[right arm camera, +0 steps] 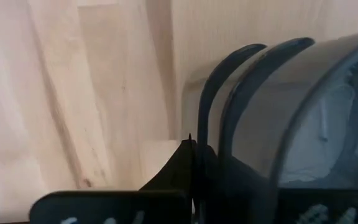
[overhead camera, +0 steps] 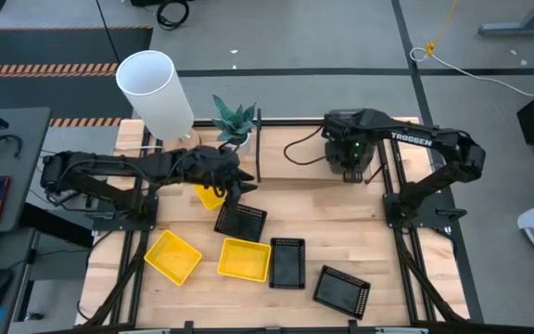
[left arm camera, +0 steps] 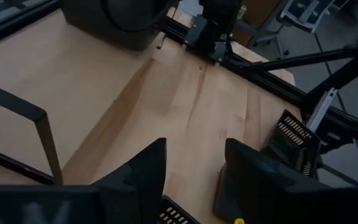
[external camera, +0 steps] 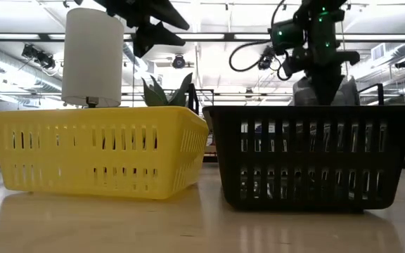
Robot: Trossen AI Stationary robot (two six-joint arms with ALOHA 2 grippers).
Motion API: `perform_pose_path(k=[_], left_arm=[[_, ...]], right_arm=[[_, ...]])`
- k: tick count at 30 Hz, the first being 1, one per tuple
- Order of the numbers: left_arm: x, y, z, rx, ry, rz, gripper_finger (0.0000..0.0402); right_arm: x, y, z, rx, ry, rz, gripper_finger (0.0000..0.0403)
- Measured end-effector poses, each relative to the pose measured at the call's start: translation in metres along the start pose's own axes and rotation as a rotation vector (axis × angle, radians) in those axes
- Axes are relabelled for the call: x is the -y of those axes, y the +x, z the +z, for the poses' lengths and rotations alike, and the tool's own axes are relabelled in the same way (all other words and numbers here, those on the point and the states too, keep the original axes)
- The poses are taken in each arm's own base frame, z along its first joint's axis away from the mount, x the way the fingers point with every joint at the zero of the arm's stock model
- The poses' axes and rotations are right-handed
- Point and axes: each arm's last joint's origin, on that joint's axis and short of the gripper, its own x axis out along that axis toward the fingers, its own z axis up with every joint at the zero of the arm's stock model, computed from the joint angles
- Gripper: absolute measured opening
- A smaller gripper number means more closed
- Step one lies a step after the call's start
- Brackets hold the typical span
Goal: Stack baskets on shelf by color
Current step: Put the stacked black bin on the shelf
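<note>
In the high view three yellow baskets (overhead camera: 172, 256), (overhead camera: 245, 259), (overhead camera: 209, 195) and three black ones (overhead camera: 240, 221), (overhead camera: 287, 263), (overhead camera: 342, 289) rest flat on the wood table. My left gripper (overhead camera: 235, 181) is open and hangs high over the far yellow and the nearest black basket; it also shows in the left wrist view (left arm camera: 194, 171) and the low view (external camera: 153, 28). My right gripper (overhead camera: 350, 167) is shut (right arm camera: 191, 165) beside the nested rims of smoky-grey baskets (right arm camera: 278, 93) on the shelf (overhead camera: 259, 148). My right gripper's shut fingertips (right arm camera: 188, 155) stand right beside the curved rim (right arm camera: 207, 112) of the grey basket stack. Whether they touch it I cannot tell.
A white cylinder (overhead camera: 156, 93) and a small plant (overhead camera: 235, 121) stand at the table's far left. A shelf rod (left arm camera: 42, 124) runs beside my left gripper. In the low view a yellow basket (external camera: 97, 151) and a black basket (external camera: 315, 158) fill the foreground.
</note>
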Motion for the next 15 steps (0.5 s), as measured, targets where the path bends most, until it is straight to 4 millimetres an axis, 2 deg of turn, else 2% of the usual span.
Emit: perform_pose_path(k=[6,15], left_arm=[[-0.001,0.0,0.0,0.001,-0.002,0.002,0.0172],[-0.001,0.0,0.0,0.0,-0.017,0.0,0.0172]], right_arm=[[0.007,0.012,-0.008,-0.03,0.029,0.01,0.0024],[0.006,0.013,-0.011,-0.044,0.038,0.05,0.0088]])
